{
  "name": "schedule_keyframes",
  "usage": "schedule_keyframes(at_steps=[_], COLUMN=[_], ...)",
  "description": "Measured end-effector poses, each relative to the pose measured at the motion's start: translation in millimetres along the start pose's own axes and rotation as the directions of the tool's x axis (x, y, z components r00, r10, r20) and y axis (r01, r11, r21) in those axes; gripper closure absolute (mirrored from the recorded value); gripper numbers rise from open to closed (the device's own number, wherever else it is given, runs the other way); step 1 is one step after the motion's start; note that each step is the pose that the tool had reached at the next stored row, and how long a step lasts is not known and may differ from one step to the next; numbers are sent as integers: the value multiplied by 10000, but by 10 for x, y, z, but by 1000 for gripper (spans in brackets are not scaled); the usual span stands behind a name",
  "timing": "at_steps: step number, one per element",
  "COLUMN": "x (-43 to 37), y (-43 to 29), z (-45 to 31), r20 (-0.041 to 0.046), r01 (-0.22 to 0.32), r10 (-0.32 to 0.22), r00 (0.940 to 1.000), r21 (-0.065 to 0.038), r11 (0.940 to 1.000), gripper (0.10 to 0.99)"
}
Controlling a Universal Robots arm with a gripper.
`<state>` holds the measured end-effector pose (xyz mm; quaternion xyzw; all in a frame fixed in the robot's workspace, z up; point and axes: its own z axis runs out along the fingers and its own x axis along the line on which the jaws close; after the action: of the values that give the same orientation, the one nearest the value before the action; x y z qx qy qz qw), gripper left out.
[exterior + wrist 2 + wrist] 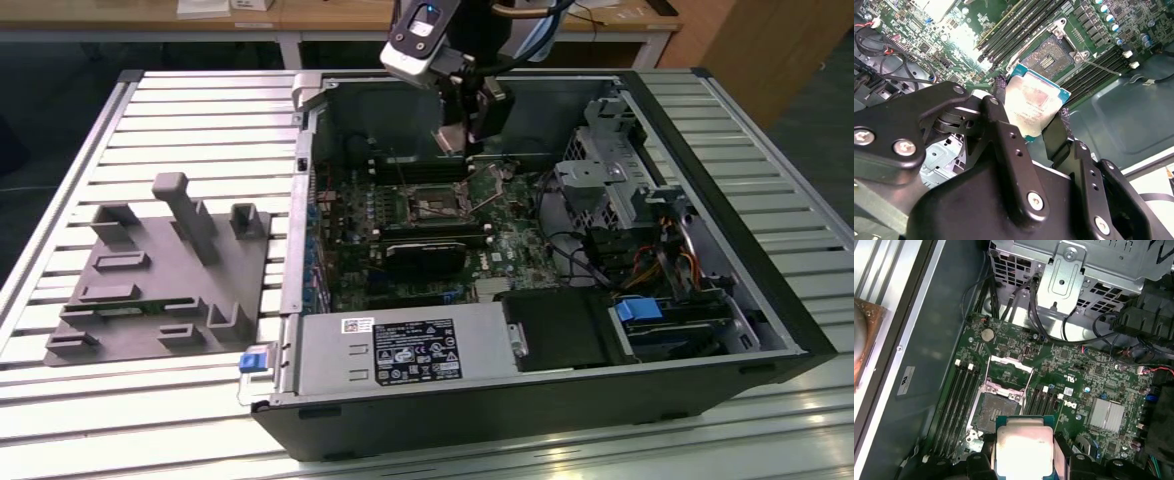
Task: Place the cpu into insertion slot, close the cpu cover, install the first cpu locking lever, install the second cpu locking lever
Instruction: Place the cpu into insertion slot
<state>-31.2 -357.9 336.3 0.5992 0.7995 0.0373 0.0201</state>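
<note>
Silvery-grey cpu is sitting clamped between your gripper's black fingers — your arm is reaching steeply down into the open computer case, holding it above the bare socket — cpu cover standing raised.

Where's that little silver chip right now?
In both wrist views the cpu is clamped in the gripper, held well above the open socket on the motherboard, not yet seated.
</note>
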Motion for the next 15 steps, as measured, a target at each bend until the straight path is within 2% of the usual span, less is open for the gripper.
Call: schedule_keyframes(at_steps=[15], x=[1], y=[-2], z=[34], r20=[34], r01=[-408], r10=[408], r00=[9992], r21=[-3], r11=[9992], gripper=[545])
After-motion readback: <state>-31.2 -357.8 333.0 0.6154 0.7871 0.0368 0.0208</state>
